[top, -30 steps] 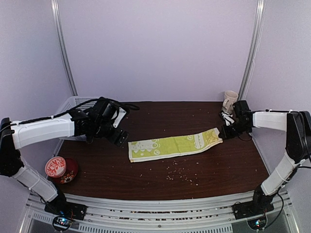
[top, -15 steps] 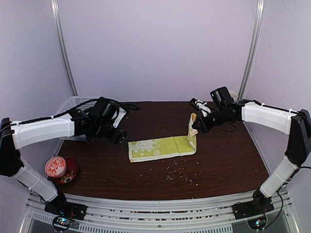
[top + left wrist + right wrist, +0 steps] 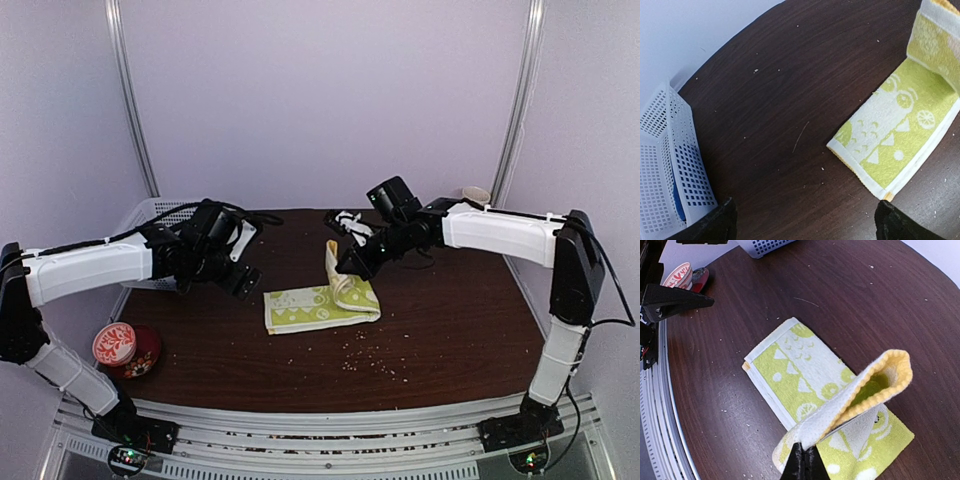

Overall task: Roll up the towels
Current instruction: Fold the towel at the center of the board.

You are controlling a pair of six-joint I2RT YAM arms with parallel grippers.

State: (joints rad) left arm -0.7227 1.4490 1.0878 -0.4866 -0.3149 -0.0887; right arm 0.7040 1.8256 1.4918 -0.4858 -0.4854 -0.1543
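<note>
The yellow-green towel with its pale pattern lies mid-table. Its right end is lifted and curled back over the flat part. My right gripper is shut on that lifted end, pinching the doubled edge just above its fingertips. The flat left end still rests on the wood. My left gripper hovers wide open beside the towel's left corner and holds nothing; its jaws straddle bare table. Something blue shows through the basket's mesh.
A white mesh basket stands at the back left, close behind my left arm. A red and white cup sits at the front left. A white mug stands at the back right. Crumbs dot the dark wood.
My right gripper has carried the towel's right end up and far to the left, folding it back over the flat part. The left arm has stayed still.
</note>
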